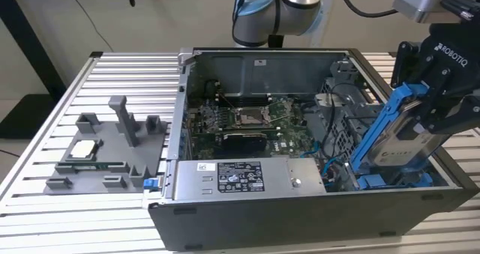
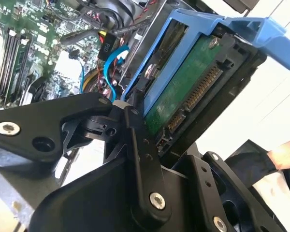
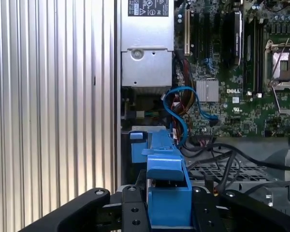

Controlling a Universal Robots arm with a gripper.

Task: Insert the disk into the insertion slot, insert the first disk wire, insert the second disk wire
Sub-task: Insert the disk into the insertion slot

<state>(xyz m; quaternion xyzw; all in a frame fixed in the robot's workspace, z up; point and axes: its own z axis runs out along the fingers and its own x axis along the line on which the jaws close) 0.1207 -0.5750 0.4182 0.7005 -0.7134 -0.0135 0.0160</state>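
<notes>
I am gripping the disk (image 1: 408, 139) in my gripper (image 1: 429, 114), clenched on its blue carrier (image 1: 379, 125), at the right of the exterior view. It is tilting, its lower end reaching down into the PC case (image 1: 248, 231) on the worktop (image 1: 112, 80).

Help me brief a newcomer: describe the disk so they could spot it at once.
Find the open PC case on the slatted table. At its end on the exterior view's right, the gripper holds the disk steeply tilted. Unlike the flat grey power-supply box, it sits in a bright blue frame.
</notes>
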